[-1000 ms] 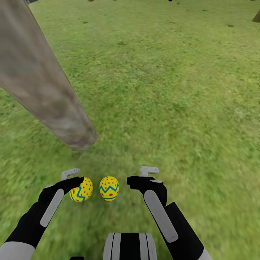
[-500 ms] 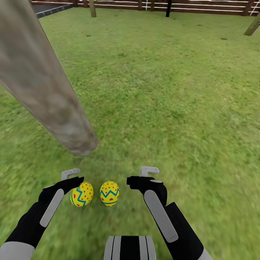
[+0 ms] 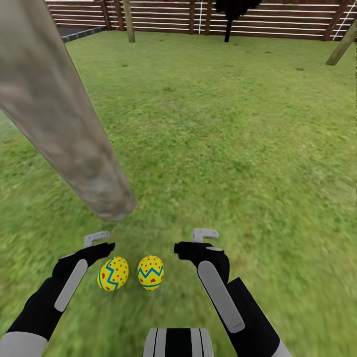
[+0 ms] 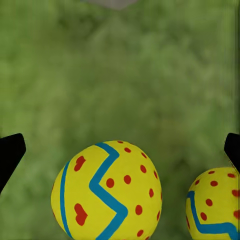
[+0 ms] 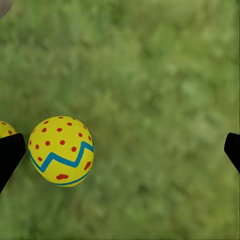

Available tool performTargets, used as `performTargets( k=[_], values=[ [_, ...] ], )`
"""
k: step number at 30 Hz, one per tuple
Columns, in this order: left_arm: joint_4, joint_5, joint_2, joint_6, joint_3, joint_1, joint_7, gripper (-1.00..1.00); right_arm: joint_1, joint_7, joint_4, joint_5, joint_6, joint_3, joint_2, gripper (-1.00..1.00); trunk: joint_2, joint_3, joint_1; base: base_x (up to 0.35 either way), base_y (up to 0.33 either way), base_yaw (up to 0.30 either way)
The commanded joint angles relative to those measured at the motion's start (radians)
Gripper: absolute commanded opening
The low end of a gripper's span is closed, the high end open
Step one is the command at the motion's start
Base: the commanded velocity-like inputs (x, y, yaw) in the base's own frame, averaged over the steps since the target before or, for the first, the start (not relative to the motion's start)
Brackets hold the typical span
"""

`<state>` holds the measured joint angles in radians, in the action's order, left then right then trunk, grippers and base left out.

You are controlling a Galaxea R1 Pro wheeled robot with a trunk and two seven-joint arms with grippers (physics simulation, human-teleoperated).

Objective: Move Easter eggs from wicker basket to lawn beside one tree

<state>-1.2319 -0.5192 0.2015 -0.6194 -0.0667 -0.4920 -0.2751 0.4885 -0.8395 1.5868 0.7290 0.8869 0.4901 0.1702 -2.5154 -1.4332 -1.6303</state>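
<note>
Two Easter eggs are seen low centre on the lawn — beside the tree. Left gripper and right gripper: spread wide, nothing held.

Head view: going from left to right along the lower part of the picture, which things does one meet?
Left gripper → first Easter egg → second Easter egg → right gripper, all over the lawn.
</note>
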Motion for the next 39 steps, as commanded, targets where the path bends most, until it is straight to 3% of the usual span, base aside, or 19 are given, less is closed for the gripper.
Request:
performTargets(
  k=[1,32,39],
  values=[
    [-0.001,-0.010,0.001,-0.002,-0.003,-0.001,-0.010,1.00,0.001,-0.010,0.001,0.009,0.003,0.001,0.000,1.00,0.000,0.003,0.001,0.000,0.000,0.000],
    [0.003,-0.010,-0.001,-0.010,-0.005,-0.002,-0.018,1.00,-0.001,-0.003,0.001,0.009,0.001,-0.001,-0.003,1.00,0.007,0.123,0.015,0.000,0.000,0.000],
    [0.004,-0.010,-0.001,-0.010,-0.005,-0.002,-0.018,1.00,-0.001,-0.003,0.000,0.009,0.001,-0.001,-0.003,1.00,0.007,0.123,0.015,0.000,0.000,0.000]
  ],
)
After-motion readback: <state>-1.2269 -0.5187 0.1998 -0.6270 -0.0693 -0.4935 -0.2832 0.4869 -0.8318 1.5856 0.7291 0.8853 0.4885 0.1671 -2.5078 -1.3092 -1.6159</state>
